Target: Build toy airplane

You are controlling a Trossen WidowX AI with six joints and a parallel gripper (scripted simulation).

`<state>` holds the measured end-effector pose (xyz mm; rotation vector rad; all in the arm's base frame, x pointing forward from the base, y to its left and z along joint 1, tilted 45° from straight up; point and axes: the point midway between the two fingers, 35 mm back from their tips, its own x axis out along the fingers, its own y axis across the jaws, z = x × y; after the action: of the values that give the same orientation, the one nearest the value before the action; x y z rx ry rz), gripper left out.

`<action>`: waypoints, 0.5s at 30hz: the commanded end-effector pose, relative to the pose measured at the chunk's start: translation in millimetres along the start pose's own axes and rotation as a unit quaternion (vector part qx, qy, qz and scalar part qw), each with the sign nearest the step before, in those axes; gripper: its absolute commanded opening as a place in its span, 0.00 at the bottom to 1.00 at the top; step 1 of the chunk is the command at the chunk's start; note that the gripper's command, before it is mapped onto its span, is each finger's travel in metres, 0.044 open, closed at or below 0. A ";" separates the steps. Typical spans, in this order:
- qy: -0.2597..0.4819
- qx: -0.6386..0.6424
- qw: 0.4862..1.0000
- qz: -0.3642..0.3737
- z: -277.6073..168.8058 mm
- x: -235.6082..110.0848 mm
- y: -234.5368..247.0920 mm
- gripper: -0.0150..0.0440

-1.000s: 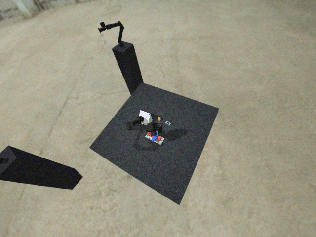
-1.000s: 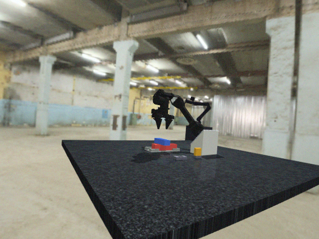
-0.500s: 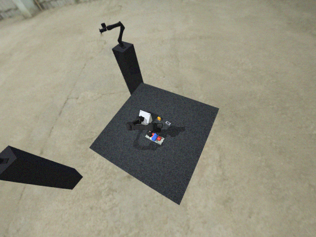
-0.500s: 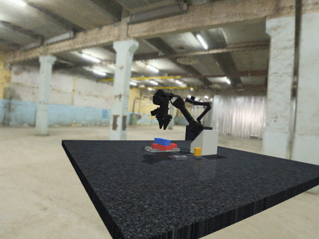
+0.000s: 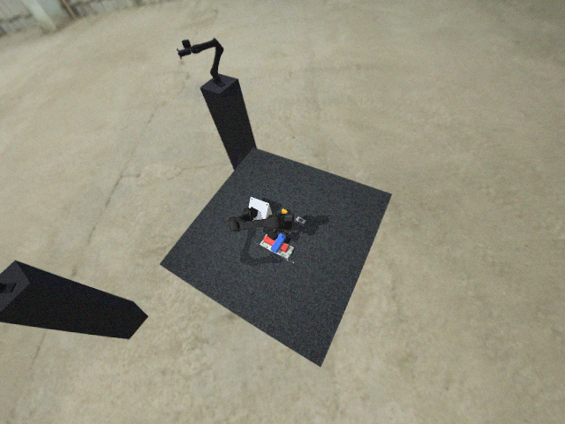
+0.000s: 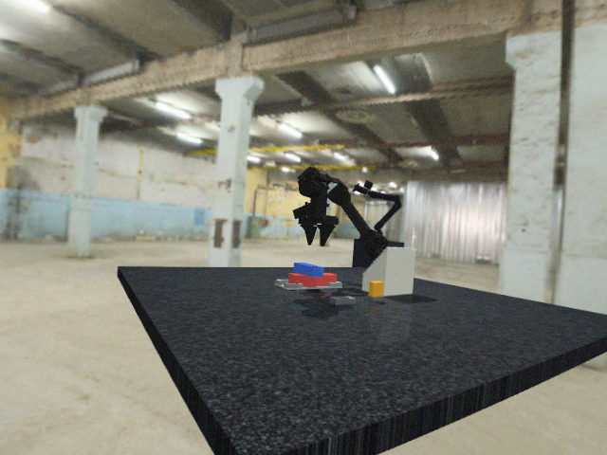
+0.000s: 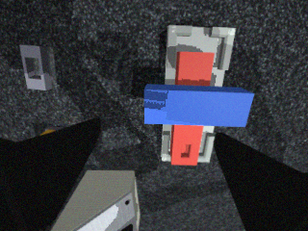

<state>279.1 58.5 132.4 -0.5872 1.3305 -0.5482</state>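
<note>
Red fuselage [image 7: 193,67] in cradle [image 7: 224,45], blue wing [image 7: 202,106] across
</note>
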 end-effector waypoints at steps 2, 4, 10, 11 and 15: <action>0.005 -0.018 1.000 0.011 -26.7 -2.4 78.0 1.00; 0.006 -0.026 1.000 0.013 -46.1 -2.7 112.1 1.00; 0.008 -0.022 1.000 -0.002 -107.1 4.7 179.8 1.00; 0.008 -0.017 1.000 -0.005 -113.8 6.2 185.1 1.00; 0.007 -0.010 1.000 -0.010 -122.7 8.5 191.7 1.00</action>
<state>171.0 183.0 -14.2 -0.6388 1.3504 -0.5334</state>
